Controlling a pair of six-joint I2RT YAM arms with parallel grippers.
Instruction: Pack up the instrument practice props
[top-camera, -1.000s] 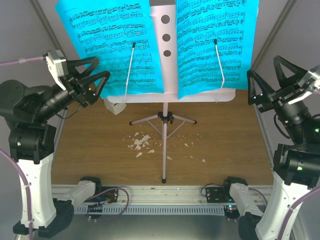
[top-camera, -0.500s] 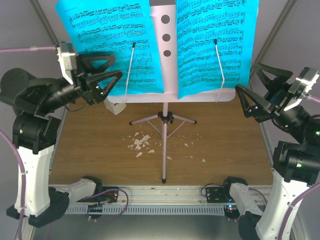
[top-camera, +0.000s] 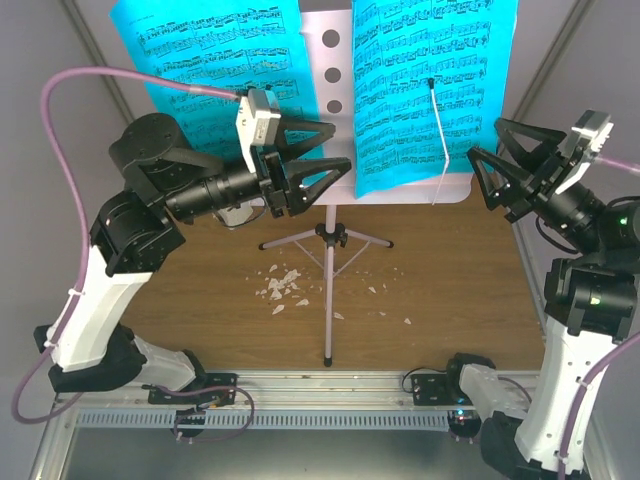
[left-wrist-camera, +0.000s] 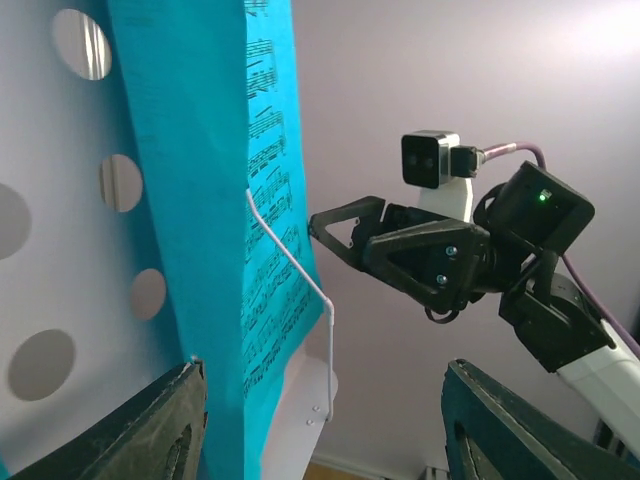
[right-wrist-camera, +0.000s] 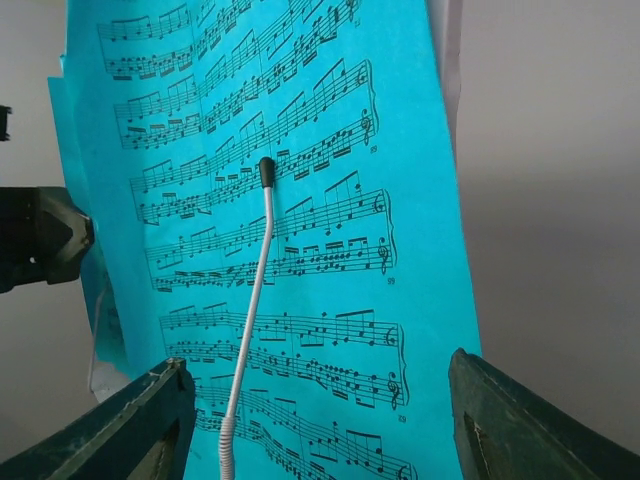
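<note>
The pale music stand (top-camera: 330, 60) rises on its tripod (top-camera: 328, 240) at the back, its desk pierced with holes (left-wrist-camera: 50, 250). One cyan sheet-music page (top-camera: 215, 60) leans on the left half, another (top-camera: 430, 90) on the right, held by a thin wire (right-wrist-camera: 255, 270). My left gripper (top-camera: 341, 147) hangs open in front of the desk's lower middle, pointing right along the desk (left-wrist-camera: 322, 430), with nothing gripped. My right gripper (top-camera: 485, 138) is open just off the desk's right edge, facing the right page (right-wrist-camera: 300, 250). The metronome (top-camera: 236, 216) is mostly hidden behind my left arm.
White crumbs (top-camera: 280, 285) lie scattered on the wooden tabletop (top-camera: 450, 280) around the tripod's front leg. A metal rail (top-camera: 330, 385) runs along the near edge. A pink cable (top-camera: 100, 80) loops above my left arm. Grey walls close in on both sides.
My left arm swung from the left side to the front of the desk's middle. My right gripper edged towards the right page and its jaws narrowed a little.
</note>
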